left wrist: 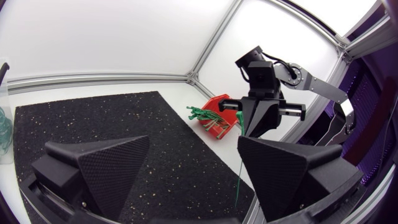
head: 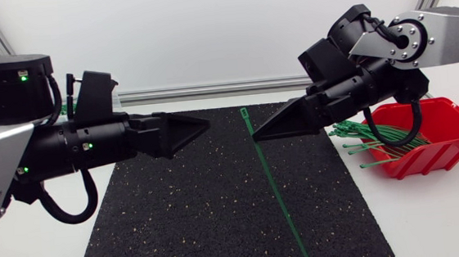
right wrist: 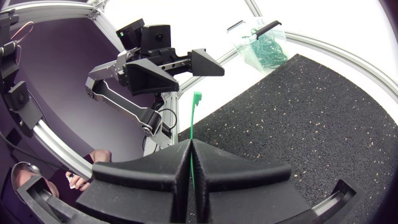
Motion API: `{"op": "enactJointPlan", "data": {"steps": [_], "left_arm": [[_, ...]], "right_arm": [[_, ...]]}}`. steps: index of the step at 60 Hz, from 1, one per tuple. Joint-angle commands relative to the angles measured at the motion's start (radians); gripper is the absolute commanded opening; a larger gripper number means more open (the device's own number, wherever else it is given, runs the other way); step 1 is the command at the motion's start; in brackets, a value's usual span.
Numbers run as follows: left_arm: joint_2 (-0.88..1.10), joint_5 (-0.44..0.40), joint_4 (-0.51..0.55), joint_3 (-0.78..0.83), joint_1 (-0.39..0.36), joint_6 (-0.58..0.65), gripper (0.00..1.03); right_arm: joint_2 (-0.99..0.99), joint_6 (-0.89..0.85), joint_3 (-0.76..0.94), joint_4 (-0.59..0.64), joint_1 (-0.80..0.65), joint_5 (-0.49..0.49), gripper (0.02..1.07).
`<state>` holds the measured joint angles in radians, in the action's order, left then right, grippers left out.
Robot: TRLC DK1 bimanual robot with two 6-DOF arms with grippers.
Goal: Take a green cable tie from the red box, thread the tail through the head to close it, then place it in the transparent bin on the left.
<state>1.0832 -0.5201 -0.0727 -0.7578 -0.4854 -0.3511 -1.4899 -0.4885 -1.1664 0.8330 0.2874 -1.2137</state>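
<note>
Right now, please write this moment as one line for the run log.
right gripper: shut on green cable tie | left gripper: open, empty, facing tie head | tie: straight, not yet threaded | red box: more ties

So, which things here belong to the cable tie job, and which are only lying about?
Job:
green cable tie, held in the right gripper
red box
clear bin
left gripper, open

Lying about:
black mat
white table

Grippers: two; left gripper point(head: 204, 124), right gripper point(head: 256, 134)
Red box point(head: 437, 155): one
Transparent bin point(right wrist: 238, 31): one
Black mat point(head: 203, 213): one
Green cable tie point(head: 276, 186): one apart; boxed ties point(head: 370, 138) too tangled to count
</note>
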Motion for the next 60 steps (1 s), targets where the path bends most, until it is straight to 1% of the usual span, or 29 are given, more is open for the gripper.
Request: {"op": "enactJointPlan", "data": {"steps": [1, 7, 10, 22, 28, 34, 46, 51, 55, 60], "left_arm": [[0.020, -0.015, -0.038, -0.051, -0.032, -0.060, 0.99], [0.021, -0.020, -0.041, -0.069, -0.062, -0.075, 0.99], [0.023, -0.054, -0.039, -0.080, -0.064, -0.091, 0.99], [0.043, -0.104, -0.045, -0.110, -0.073, -0.097, 0.99], [0.090, -0.170, -0.062, -0.129, -0.073, -0.095, 0.99], [0.129, -0.205, -0.082, -0.141, -0.073, -0.081, 0.99], [0.161, -0.207, -0.085, -0.167, -0.088, -0.037, 0.99], [0.167, -0.215, -0.085, -0.175, -0.082, -0.035, 0.96], [0.179, -0.233, -0.085, -0.189, -0.081, -0.035, 0.91], [0.199, -0.233, -0.085, -0.201, -0.076, -0.037, 0.84]], "right_arm": [[-0.018, 0.036, 0.007, -0.002, -0.007, -0.033, 0.08], [-0.012, 0.053, -0.006, -0.002, -0.007, -0.064, 0.08], [-0.012, 0.060, -0.012, 0.000, -0.004, -0.081, 0.08], [-0.015, 0.067, -0.033, -0.012, 0.004, -0.126, 0.08], [-0.024, 0.067, -0.041, -0.031, 0.006, -0.135, 0.08], [-0.035, 0.067, -0.047, -0.049, 0.006, -0.136, 0.08], [-0.055, 0.067, -0.055, -0.075, 0.006, -0.138, 0.08], [-0.058, 0.067, -0.055, -0.084, 0.010, -0.139, 0.08], [-0.059, 0.067, -0.056, -0.092, 0.015, -0.141, 0.08], [-0.067, 0.067, -0.065, -0.094, 0.016, -0.141, 0.08]]}}
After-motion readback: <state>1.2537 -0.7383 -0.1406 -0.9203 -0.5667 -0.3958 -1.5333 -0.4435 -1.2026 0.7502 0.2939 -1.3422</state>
